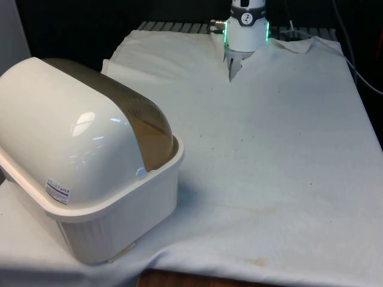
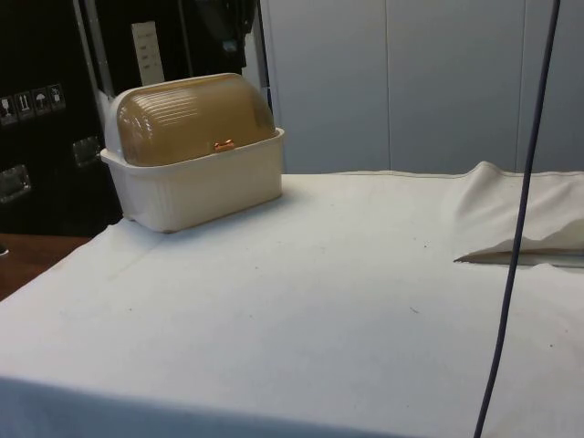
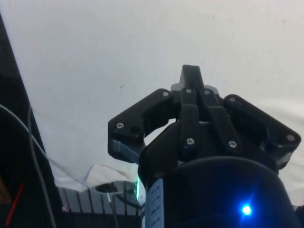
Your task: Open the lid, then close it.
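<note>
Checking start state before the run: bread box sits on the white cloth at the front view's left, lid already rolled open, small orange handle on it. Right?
One thing is off: the lid is shut, not open. In the side view the brown ribbed dome comes down to the cream bread box's rim, with the orange handle at its lower edge. The box does stand on the white cloth at the front view's left.

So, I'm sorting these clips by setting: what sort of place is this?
Probably a robot lab or test bench, not a kitchen: a lone bread box on a white cloth, the robot's base behind, loose cable hanging.
</note>
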Motion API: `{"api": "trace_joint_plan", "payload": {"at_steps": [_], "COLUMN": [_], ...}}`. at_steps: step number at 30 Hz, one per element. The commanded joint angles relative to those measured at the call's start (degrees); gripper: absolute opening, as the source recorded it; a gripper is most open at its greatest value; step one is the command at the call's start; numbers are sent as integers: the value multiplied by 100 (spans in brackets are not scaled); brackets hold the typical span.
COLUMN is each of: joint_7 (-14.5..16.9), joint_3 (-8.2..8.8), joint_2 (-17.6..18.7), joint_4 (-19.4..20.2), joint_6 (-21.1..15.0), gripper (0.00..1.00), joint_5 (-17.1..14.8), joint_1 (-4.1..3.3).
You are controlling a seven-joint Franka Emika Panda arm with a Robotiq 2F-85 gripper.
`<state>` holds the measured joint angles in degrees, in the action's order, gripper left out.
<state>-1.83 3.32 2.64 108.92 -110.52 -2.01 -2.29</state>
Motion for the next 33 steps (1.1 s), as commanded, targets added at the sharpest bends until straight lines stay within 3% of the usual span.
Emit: {"api": "trace_joint_plan", "payload": {"at_steps": [1,7,8,10,17,18,25,26,33], "joint_7": [23,69,69,92,155,138,286,275,430], "joint_3": [17,57,46,74,155,138,309,298,481], "joint_2": [-23,-46,-6,-52,-17,-23,109,92,350], "joint_4": [69,252,189,344,550,498,745,722,819], "joint_6": [-143,-481,-372,-642,-1083,-945,-1558,-1450,-1971], "gripper": [0,0,0,0,0,0,0,0,0], "joint_5": [11,63,23,97,189,149,229,195,223], "joint_1": [11,40,34,63,92,80,109,92,120]}}
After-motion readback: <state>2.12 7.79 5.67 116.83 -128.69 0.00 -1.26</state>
